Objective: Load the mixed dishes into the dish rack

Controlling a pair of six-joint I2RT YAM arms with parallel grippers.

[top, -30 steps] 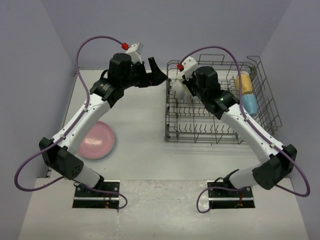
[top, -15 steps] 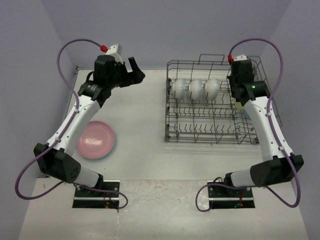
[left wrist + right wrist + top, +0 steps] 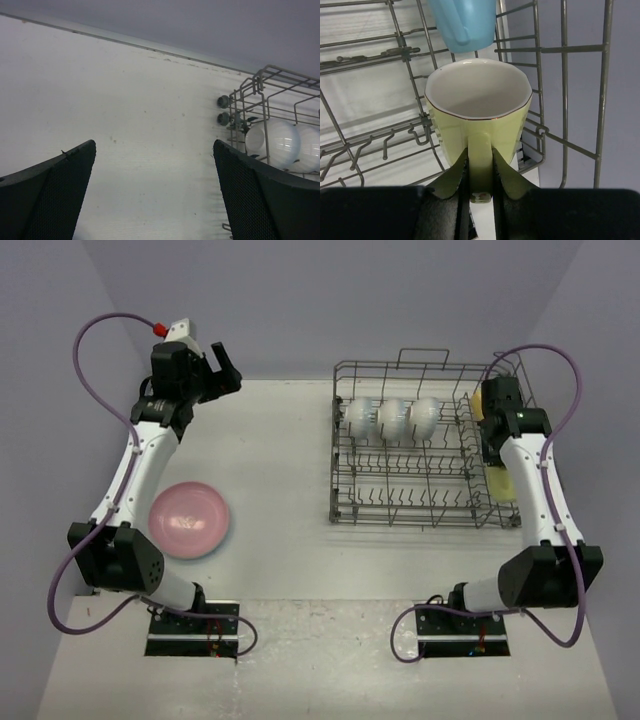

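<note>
Right wrist view: the right pincer (image 3: 480, 172) is clamped on the handle of a pale yellow-green china mug (image 3: 477, 90). It has moved to the right end of the big grey wire dish rack (image 3: 420, 523), so the mug is nearly loaded. The left pincer (image 3: 154, 145), wide apart, has swung away.

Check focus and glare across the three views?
Top external: even, soft light, faint shadow at the pink plate's edge, no glare. Left wrist: dim, grainy, white bowl slightly soft. Right wrist: pale yellow-green mug sharp, right gripper's fingers blurred.
</note>
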